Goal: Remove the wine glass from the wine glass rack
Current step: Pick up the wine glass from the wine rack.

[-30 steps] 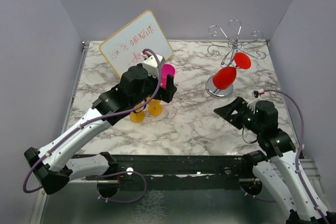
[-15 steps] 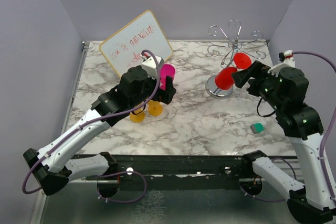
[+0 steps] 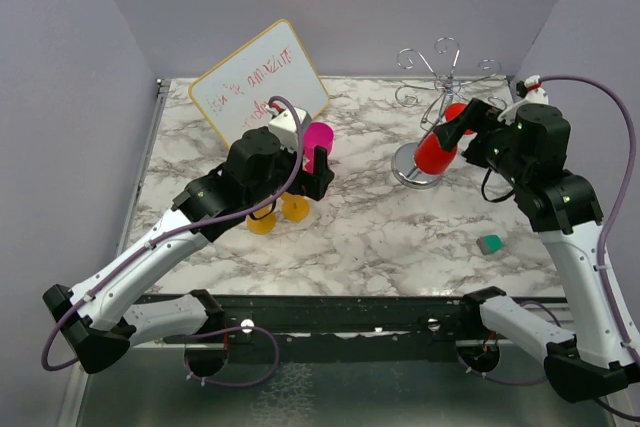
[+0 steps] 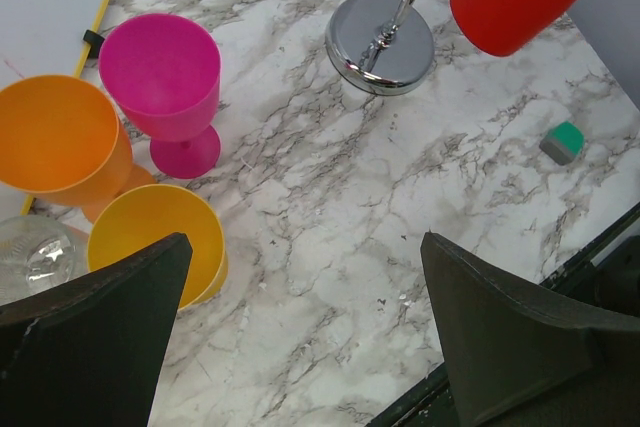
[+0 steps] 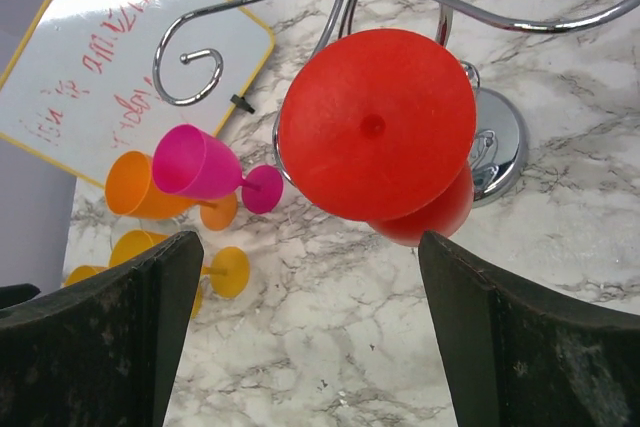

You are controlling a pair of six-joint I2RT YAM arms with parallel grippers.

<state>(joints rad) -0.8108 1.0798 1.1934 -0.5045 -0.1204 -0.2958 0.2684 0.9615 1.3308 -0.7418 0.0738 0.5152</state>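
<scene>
At table's (image 3: 350,232) rear right: red wine glass (image 5: 375,127) hangs inverted from wine glass rack (image 5: 497,152). Right gripper (image 5: 305,247), jaws apart, empty, faces its foot; left gripper (image 4: 305,317) likewise spread. Risk: off-centre closure snags scroll arms (image 5: 190,57), tipping rack.

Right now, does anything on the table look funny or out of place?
Only small things. The red wine glass hangs upside down on the wine glass rack, which is how racks hold glasses. A little green block lies alone near the front right.
</scene>
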